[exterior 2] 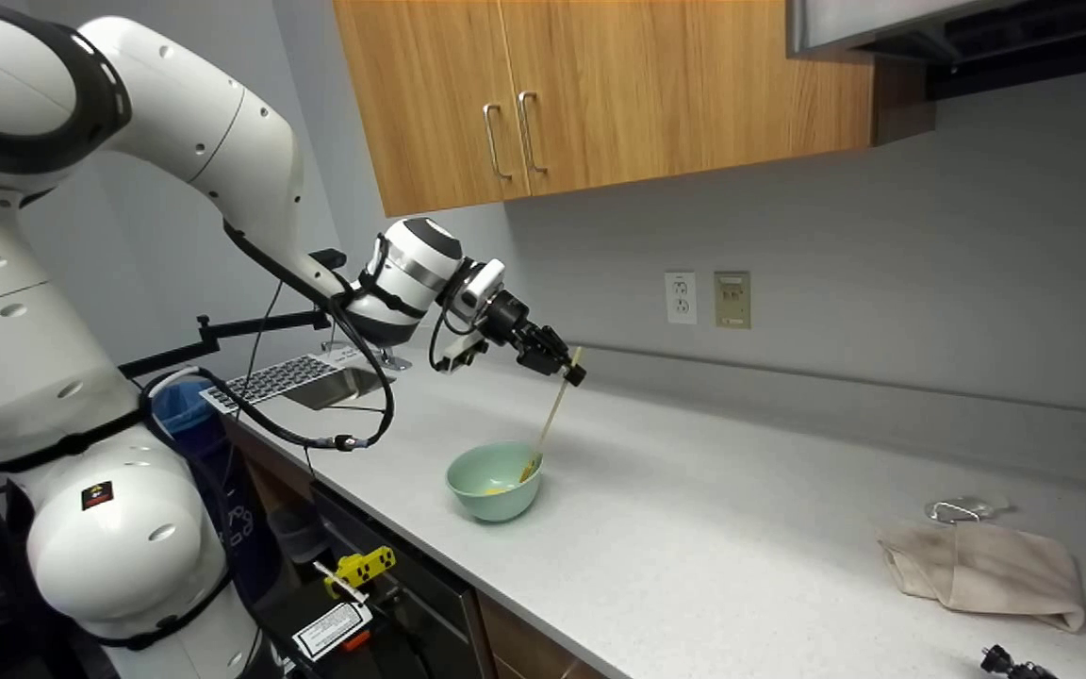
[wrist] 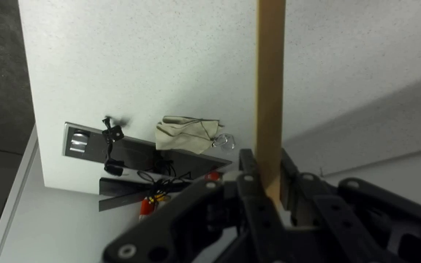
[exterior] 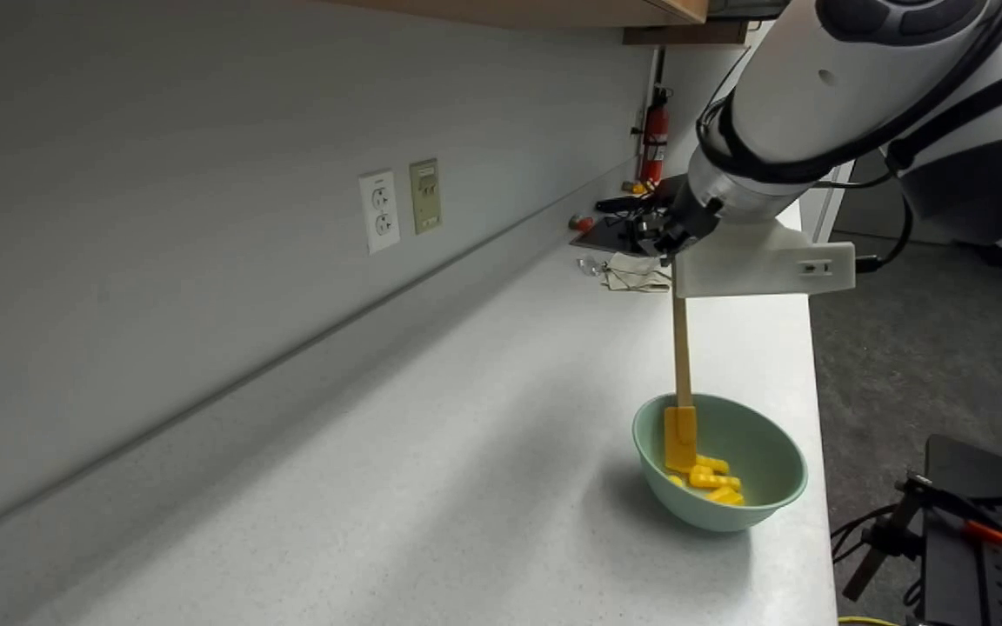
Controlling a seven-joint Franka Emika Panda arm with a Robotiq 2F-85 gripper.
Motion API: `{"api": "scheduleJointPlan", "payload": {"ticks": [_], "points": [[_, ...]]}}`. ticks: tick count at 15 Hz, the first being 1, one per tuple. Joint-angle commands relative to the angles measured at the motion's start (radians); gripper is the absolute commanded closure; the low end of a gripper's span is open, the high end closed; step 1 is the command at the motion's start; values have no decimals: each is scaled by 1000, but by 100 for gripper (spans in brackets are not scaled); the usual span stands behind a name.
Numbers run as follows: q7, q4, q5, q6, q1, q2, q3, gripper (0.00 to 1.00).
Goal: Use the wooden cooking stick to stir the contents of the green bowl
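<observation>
Your gripper [wrist: 267, 164] is clamped on the wooden cooking stick [wrist: 270, 73]: in the wrist view you have a finger on either side of its flat handle. Hold is near the top end; in an exterior view a short stub sticks out above your fingertips [exterior 2: 575, 375]. Rest of the handle runs down from there, slanting left, into the green bowl [exterior 2: 486, 466]. Bowl is upright on the counter [exterior 2: 694, 528], below your gripper and well apart from it. In an exterior view the stick's yellow blade [exterior: 680, 439] is inside the bowl, by its left wall. The contents [exterior: 714, 481], a small heap of yellow pieces, lie just right and near of the blade, low in the bowl. Can't tell if your blade touches the bottom. A folded cloth [exterior 2: 986, 571] lies well right of the bowl.
</observation>
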Motion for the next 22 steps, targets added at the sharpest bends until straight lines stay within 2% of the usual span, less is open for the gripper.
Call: {"api": "scheduleJointPlan", "payload": {"ticks": [1, 4, 6, 15, 22], "points": [[-124, 11, 143, 86, 13, 3, -38, 96], [-181, 16, 234, 121, 8, 12, -39, 96], [-174, 18, 241, 112, 1, 18, -30, 96], [5, 21, 47, 53, -10, 60, -21, 96], [96, 27, -98, -52, 8, 48, -15, 96]]}}
